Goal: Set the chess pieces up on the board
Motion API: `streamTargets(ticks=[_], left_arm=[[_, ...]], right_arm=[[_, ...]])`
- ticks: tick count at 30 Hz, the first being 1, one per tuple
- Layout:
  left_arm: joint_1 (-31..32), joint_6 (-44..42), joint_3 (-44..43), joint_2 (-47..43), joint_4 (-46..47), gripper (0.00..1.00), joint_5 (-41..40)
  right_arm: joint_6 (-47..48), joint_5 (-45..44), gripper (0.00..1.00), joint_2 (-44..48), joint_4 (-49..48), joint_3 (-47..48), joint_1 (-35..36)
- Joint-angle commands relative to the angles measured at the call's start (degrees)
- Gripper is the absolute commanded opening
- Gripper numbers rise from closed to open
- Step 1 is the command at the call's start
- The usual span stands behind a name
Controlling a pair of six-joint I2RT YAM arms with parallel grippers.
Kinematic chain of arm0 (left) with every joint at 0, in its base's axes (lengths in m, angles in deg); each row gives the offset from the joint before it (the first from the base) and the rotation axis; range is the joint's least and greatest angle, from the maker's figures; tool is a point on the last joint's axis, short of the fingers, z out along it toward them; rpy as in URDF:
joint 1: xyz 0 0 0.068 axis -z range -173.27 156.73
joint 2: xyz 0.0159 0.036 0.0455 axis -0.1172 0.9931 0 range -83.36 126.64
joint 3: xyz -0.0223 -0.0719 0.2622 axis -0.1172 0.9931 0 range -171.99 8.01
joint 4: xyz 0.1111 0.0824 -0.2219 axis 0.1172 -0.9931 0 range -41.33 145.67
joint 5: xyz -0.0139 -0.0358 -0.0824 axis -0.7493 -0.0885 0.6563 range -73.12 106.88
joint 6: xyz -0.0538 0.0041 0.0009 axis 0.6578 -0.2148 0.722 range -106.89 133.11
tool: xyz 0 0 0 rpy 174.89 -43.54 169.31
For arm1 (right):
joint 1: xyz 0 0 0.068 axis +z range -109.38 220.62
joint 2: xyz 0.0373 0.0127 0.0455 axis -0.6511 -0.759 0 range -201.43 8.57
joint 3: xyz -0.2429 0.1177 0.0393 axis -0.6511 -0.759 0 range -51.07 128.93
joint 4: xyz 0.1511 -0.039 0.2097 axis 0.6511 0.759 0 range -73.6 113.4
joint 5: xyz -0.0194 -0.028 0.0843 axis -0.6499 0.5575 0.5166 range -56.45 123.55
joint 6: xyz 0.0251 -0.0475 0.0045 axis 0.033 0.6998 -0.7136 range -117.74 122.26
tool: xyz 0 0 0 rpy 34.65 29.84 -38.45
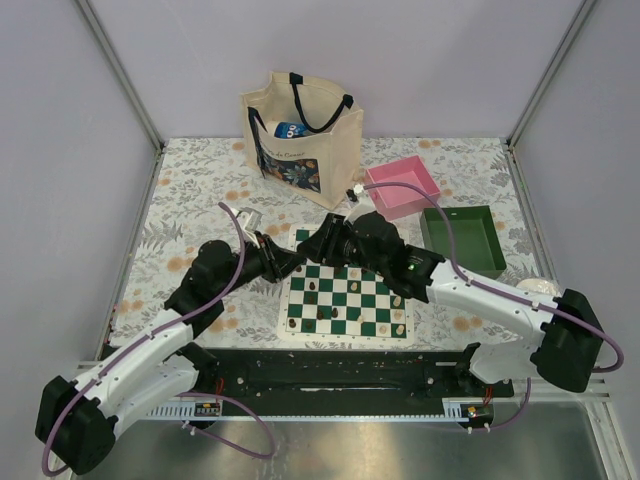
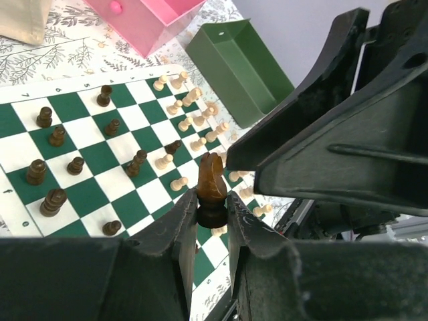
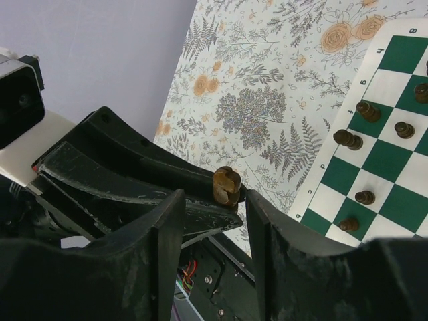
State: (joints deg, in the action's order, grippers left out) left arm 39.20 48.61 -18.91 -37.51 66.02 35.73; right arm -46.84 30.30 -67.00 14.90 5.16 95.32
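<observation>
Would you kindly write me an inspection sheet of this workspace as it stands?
Surface: floral-patterned table.
Job's things: board with dark pieces standing on one side and cream pieces clustered near the opposite edge.
Clutter: tote bag, pink tray, green tray.
Grippers: left pincer shut on a dark knight; right pincer open, fingers either side of it.
Cables: purple cable along each arm.
Surroundings: pale walls, metal frame posts.

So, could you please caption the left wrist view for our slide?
Left gripper pinches a dark brown knight over the board, pieces scattered below.
</observation>
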Motion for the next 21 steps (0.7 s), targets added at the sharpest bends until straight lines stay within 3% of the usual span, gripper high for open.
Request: streamTargets(ticks=[1,7,13,21], left_arm=[[0.0,-8.8,-4.4,-1.5,-4.4,0.01,0.8],[0.0,-17.1,-7.3,-2.9,-10.3,0.0,7.3],[0.0,-17.0,-10.3,0.0,-10.3,0.0,19.4],[0.0,-16.6,-11.6,1.0,-10.6,0.0,24.0]], right_arm=[[4.0,1.8,0.51,3.6,0.4,1.2,-1.0],[9.3,10.0,0.55,5.4,8.0,4.0,-4.2],[14.3,18.1,0.55,7.6,12.0,5.2,-5.7],[15.7,24.5,0.55,8.9,12.8,5.4,-5.8]])
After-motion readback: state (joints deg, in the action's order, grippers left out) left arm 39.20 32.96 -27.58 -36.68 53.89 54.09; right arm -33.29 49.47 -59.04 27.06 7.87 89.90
